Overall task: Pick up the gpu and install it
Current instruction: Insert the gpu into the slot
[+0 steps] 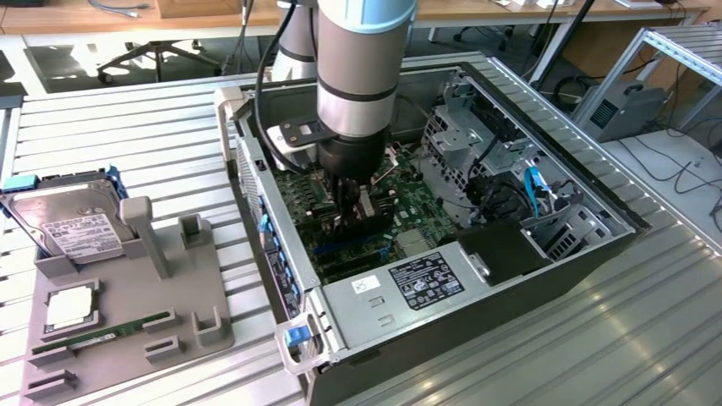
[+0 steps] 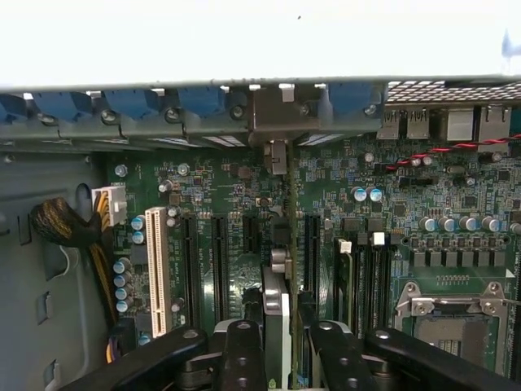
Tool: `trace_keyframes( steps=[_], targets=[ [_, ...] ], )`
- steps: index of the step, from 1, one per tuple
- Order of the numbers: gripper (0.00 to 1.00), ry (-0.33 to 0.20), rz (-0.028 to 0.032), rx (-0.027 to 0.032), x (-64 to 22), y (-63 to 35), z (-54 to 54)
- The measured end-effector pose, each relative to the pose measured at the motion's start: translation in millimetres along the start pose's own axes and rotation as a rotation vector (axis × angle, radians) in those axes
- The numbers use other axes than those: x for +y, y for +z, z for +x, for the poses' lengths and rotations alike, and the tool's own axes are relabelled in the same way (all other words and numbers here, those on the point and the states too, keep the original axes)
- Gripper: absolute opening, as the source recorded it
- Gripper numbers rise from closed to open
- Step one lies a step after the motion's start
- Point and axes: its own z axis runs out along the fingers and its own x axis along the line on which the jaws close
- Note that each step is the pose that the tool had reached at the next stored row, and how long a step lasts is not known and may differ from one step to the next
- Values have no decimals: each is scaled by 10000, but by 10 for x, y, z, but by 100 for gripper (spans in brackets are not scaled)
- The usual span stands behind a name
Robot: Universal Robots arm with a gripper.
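Scanning left to right: hard drive [image 1: 70, 224] on the worktop, then the pincer [image 1: 358, 211] clenched on the gpu [image 2: 277, 322], edge-on above the motherboard [image 2: 244, 204]; keep it upright, aligned with its slot, pressing evenly.

The exterior view looks down at a slant from high up and some way back, taking in the slatted surface [image 1: 135, 152], the open case [image 1: 451, 211] and the arm [image 1: 363, 68] reaching into it. The wrist view sits just above the end effector [image 2: 277, 358], close to the motherboard [image 2: 244, 204], facing straight down along the fingers [image 2: 240, 354] toward the case's rear wall. Both views share the motherboard's slot area beneath the end effector.
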Motion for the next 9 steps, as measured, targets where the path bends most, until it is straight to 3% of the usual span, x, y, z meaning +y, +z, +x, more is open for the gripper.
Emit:
trace_keyframes(
  steps=[9],
  targets=[
    [27,0,-2,-6,0,10,0]
  ],
)
